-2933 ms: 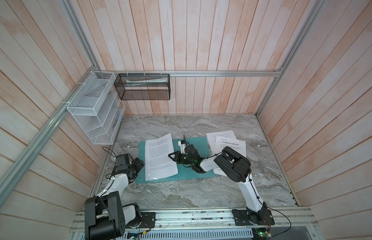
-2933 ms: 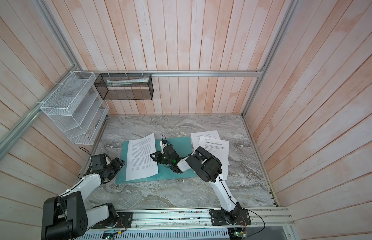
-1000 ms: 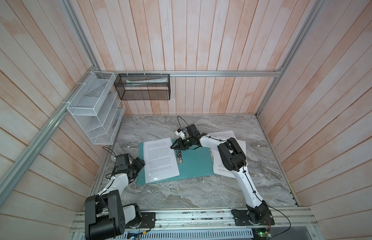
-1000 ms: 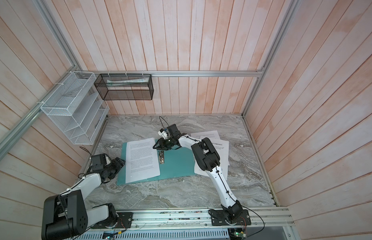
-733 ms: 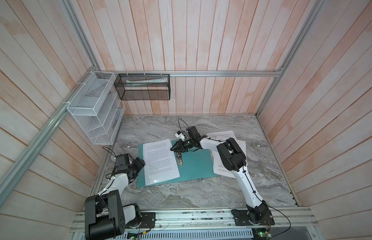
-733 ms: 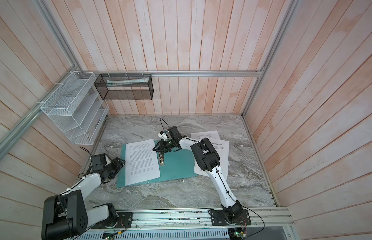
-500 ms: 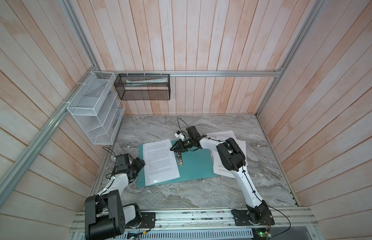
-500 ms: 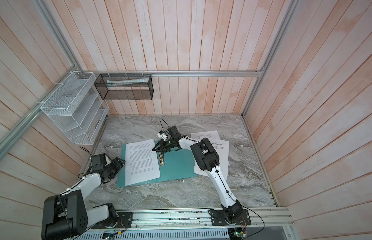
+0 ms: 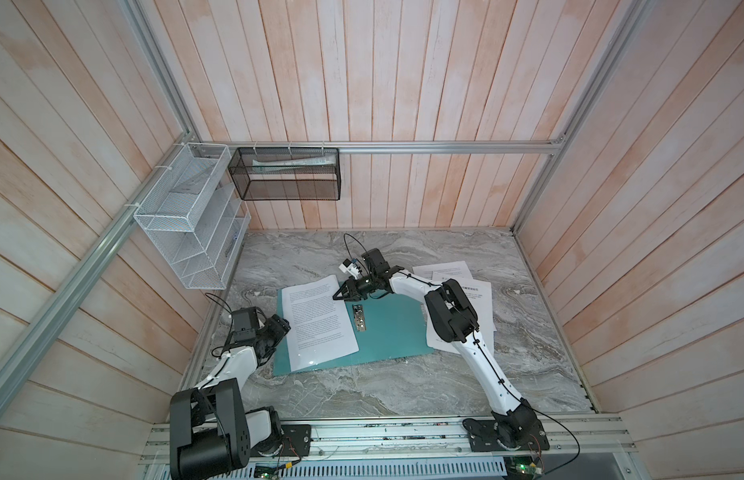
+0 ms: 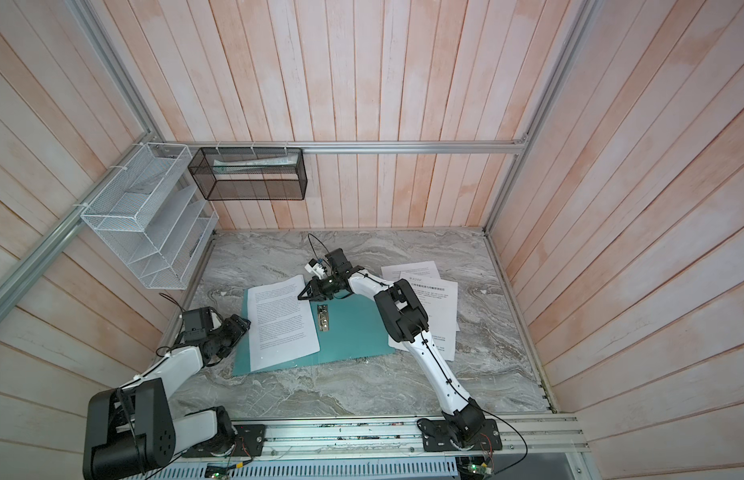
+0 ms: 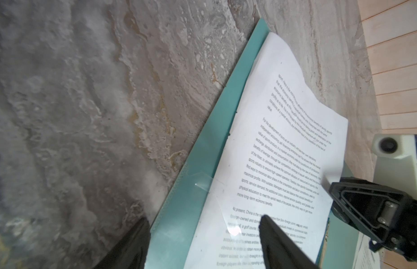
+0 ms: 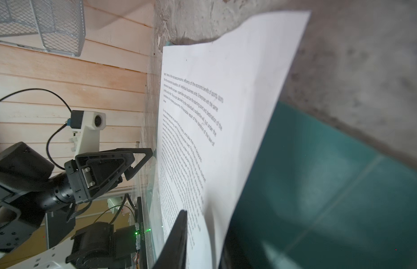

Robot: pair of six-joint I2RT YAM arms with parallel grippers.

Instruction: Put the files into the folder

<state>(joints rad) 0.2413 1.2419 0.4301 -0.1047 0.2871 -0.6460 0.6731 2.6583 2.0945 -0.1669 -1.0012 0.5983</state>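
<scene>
The teal folder (image 9: 395,332) (image 10: 353,332) lies open on the marble table, its small metal clip (image 9: 359,319) showing in the middle. One of the files, a white printed sheet (image 9: 320,324) (image 12: 226,93), rests on the folder's left half. My right gripper (image 9: 336,296) (image 10: 300,297) (image 12: 207,233) is closing on this sheet's far right edge, one finger on the printed side and one beneath, and the edge curls up. My left gripper (image 9: 284,326) (image 11: 204,219) stands open over the folder's left edge (image 11: 203,149). More files (image 9: 480,297) (image 10: 441,299) lie to the right, partly under the right arm.
A white wire rack (image 9: 187,232) and a black mesh basket (image 9: 287,174) hang on the walls at the back left. Wooden walls close in the table on three sides. A metal rail (image 9: 383,436) runs along the front edge.
My right gripper went from the folder's middle to the sheet's far right corner, and its jaws are closing on the edge there. The left arm has stayed still.
</scene>
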